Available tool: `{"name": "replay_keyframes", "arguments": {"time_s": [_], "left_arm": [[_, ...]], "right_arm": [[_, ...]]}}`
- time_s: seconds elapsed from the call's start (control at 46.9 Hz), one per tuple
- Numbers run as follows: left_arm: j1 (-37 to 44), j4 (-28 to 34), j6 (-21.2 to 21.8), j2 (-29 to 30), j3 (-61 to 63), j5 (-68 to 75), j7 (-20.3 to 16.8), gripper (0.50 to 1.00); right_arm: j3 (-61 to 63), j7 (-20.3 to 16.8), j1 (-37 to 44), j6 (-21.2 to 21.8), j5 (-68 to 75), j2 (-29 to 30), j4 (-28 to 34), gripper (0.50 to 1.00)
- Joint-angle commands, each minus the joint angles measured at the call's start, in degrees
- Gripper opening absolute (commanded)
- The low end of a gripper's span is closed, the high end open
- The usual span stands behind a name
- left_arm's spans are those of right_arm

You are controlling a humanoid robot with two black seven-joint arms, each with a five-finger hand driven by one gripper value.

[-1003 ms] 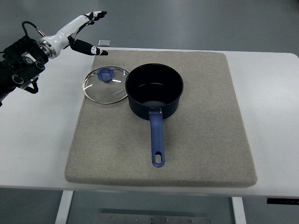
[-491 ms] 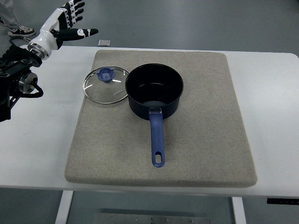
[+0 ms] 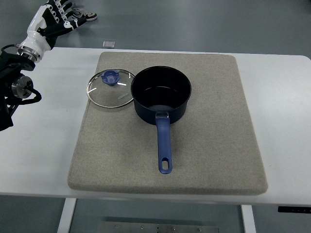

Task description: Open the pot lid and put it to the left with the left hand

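Withdrawn up-left, left robot hand point(image 3: 54, 19) clears lid point(image 3: 111, 88) beside pot point(image 3: 161, 93).

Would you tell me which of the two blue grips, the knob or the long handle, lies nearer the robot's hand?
The knob on the glass lid, left of the pot, lies nearer the left hand; the long handle points away.

grey felt mat point(image 3: 209, 145) lies flat on white table point(image 3: 284, 121), covering most of its middle; small grey square tile point(image 3: 109, 43) on the grey floor point(image 3: 204, 24) just past the table's far edge; table leg point(image 3: 67, 216) visible below the near edge
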Motion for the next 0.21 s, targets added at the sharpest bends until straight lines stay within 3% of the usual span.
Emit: {"name": "replay_keyframes", "arguments": {"time_s": [0.0,0.192], "left_arm": [[0.04,-0.02,0.0,-0.17,-0.05,0.0,0.0,0.994],[0.04,0.07,0.0,-0.79,-0.05,0.0,0.0,0.994]], "right_arm": [[-0.01,0.0,-0.07,-0.01,-0.04,0.0,0.01,0.917],[-0.19,-0.26,-0.42,-0.01,-0.04,0.0,0.01,0.917]]}}
